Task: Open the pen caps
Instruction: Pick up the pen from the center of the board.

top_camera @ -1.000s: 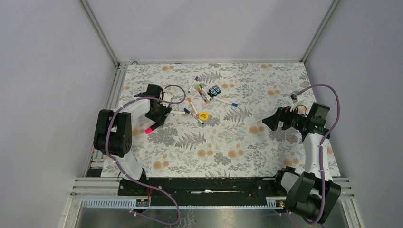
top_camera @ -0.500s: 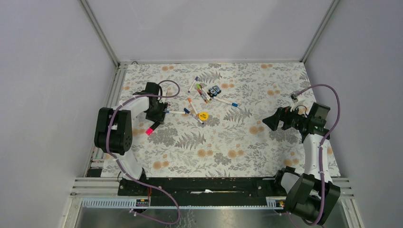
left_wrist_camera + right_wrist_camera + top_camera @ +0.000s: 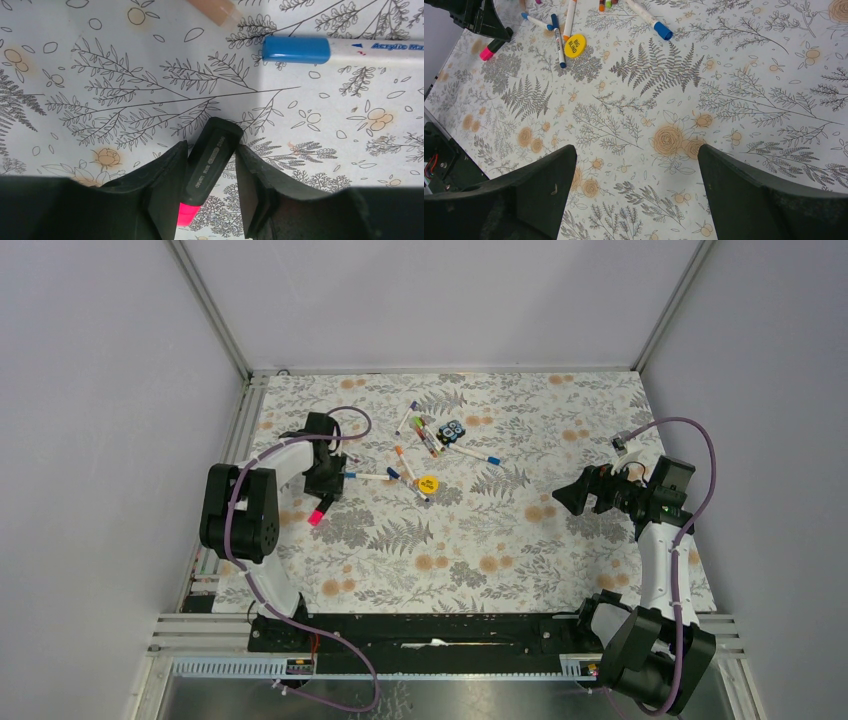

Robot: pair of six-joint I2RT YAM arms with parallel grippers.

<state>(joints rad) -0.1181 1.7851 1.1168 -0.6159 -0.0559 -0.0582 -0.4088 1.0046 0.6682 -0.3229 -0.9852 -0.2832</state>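
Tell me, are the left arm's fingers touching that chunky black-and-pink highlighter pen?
Touching. The left wrist view shows the fingers closed against the black-and-pink highlighter on both sides.

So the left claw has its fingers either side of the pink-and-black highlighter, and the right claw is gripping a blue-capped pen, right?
The right one is wrong. In the right wrist view the right gripper holds nothing: its fingers stand wide apart above the flowered cloth, with the blue-capped pen lying far off. The left gripper does have the highlighter between its fingers.

Bare table [image 3: 480, 540] centre and right, pens [image 3: 427, 437] clutter far-centre — highlighter [image 3: 318, 514] at left
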